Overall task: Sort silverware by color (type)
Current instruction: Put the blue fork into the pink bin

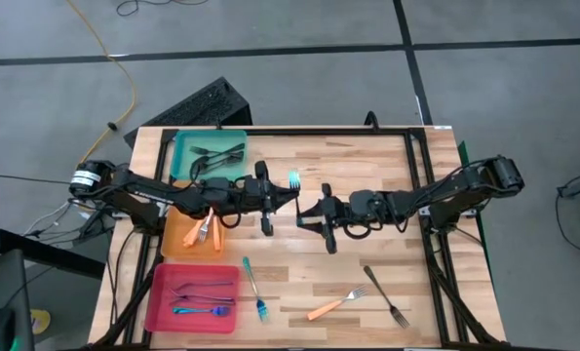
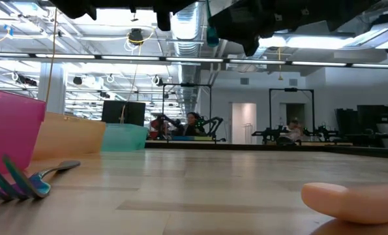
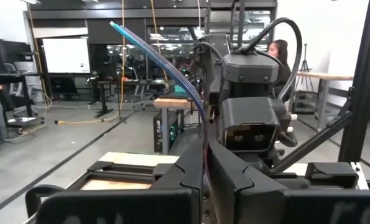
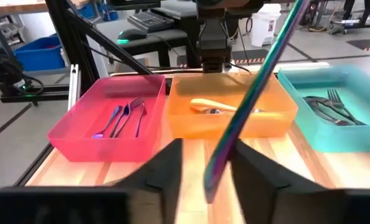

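Above the table's middle my left gripper (image 1: 282,198) is shut on a slim fork with a rainbow-sheen shaft (image 3: 172,68) and a teal end (image 1: 293,179). My right gripper (image 1: 307,213) faces it, open. Its fingers (image 4: 166,168) stand on either side of the fork's lower end (image 4: 217,168) without touching it. On the table a teal-handled fork (image 1: 256,292), an orange-handled fork (image 1: 334,304) and a dark fork (image 1: 387,295) lie flat near the front. My left gripper pinches the fork's shaft (image 3: 203,155) between its two fingers, which come about level from the table's left. The fork rises slanting from the fingers to its teal tip (image 3: 114,26), clear of the table.
Three trays line the left side: a teal one (image 1: 209,156) with dark forks, an orange one (image 1: 184,234) with orange forks, and a pink one (image 1: 194,297) with bluish forks. The wood to the right of the trays is bare apart from the loose forks.
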Tool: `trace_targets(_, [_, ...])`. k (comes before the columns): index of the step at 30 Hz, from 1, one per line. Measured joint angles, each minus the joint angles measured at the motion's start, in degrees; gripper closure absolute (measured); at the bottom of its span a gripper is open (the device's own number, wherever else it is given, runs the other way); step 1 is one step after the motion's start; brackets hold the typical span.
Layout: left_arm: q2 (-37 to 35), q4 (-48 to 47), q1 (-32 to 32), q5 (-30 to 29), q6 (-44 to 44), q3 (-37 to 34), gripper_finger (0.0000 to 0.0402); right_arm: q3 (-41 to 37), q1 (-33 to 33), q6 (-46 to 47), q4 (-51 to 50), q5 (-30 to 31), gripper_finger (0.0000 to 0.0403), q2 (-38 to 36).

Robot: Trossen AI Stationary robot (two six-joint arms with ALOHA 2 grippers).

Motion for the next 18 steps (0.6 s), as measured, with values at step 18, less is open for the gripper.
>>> trace_targets(18, [-20.83,-37.12,-1.75,-2.79,-6.77,0.02,0.0401,0.09,1.25,2.87,-17.21,0.07,0.0148,-0.02])
